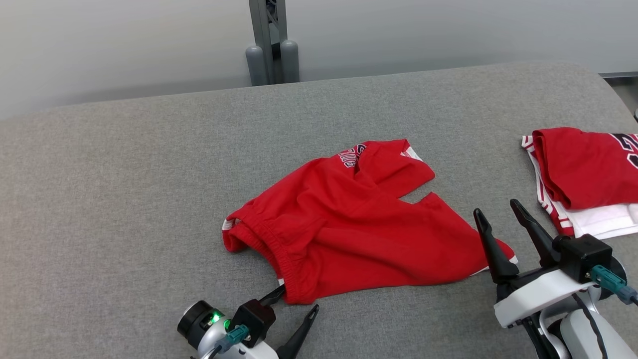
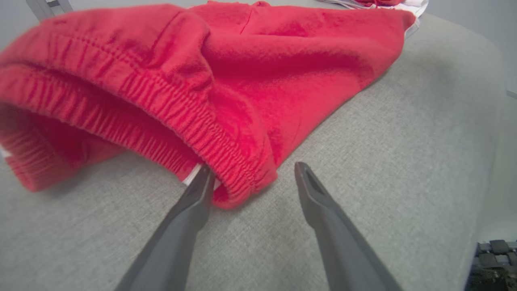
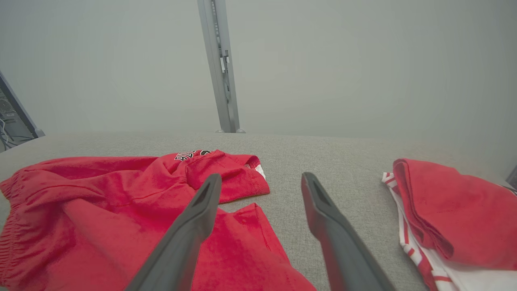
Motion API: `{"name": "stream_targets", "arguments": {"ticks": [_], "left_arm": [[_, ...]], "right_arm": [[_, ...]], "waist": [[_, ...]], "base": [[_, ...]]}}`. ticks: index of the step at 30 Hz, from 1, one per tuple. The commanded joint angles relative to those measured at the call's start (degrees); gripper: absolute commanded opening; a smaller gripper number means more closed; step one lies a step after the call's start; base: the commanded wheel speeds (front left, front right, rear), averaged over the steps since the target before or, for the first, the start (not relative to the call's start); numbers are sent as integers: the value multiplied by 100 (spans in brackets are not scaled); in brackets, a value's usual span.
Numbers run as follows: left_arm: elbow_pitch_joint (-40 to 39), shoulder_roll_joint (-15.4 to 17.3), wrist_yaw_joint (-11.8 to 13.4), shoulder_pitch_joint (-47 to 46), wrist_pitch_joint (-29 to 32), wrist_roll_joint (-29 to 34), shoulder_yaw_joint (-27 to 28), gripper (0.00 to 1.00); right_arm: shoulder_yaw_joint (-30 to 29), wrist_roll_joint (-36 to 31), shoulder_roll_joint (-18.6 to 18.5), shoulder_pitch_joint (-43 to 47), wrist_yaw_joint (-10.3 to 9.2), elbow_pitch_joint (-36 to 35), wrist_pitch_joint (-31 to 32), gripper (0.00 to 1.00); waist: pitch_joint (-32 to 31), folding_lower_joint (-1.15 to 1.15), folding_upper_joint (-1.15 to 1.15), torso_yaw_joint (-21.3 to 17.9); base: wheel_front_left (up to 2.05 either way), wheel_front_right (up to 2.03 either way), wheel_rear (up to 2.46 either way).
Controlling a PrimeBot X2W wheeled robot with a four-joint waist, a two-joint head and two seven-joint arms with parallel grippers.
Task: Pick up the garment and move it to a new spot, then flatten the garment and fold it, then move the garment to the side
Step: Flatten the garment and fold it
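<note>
The garment (image 1: 349, 224), a pair of red shorts with dark lettering on one leg, lies crumpled in the middle of the grey padded table (image 1: 124, 199). Its elastic waistband faces my left gripper (image 1: 298, 299), which is open and low over the table. In the left wrist view the waistband corner of the garment (image 2: 242, 81) sits between the spread fingers of the left gripper (image 2: 254, 167), one tip touching its edge. My right gripper (image 1: 496, 207) is open, above the leg hem at the shorts' right end. In the right wrist view the right gripper (image 3: 261, 177) hangs over the garment (image 3: 101, 210), holding nothing.
A folded stack of red and white clothes (image 1: 583, 169) lies at the table's right edge, also seen as the stack (image 3: 456, 218) right of my right gripper. A grey metal post (image 1: 271, 45) stands behind the table's far edge. Bare table stretches to the left.
</note>
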Motion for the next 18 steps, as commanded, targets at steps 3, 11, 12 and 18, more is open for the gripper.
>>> {"name": "stream_targets", "arguments": {"ticks": [3,11,12,18], "left_arm": [[52,48,-6,-164,-2,-60,-102,100],[-91,123,-6,-273,-2,-360,-390,0],[-129,125,-6,-266,-2,-410,-425,0],[-701,162,-6,-135,-2,-839,-135,0]], "right_arm": [[-9,23,4,-70,-3,22,-3,100],[-21,18,4,-103,-3,62,-3,100],[-22,15,8,-97,-3,70,-3,100],[-34,-18,34,-6,-3,160,-3,100]], "waist": [[52,0,0,-15],[74,0,0,-16],[64,0,0,-12],[-94,0,0,36]], "base": [[0,0,0],[0,0,0],[0,0,0],[0,0,0]]}}
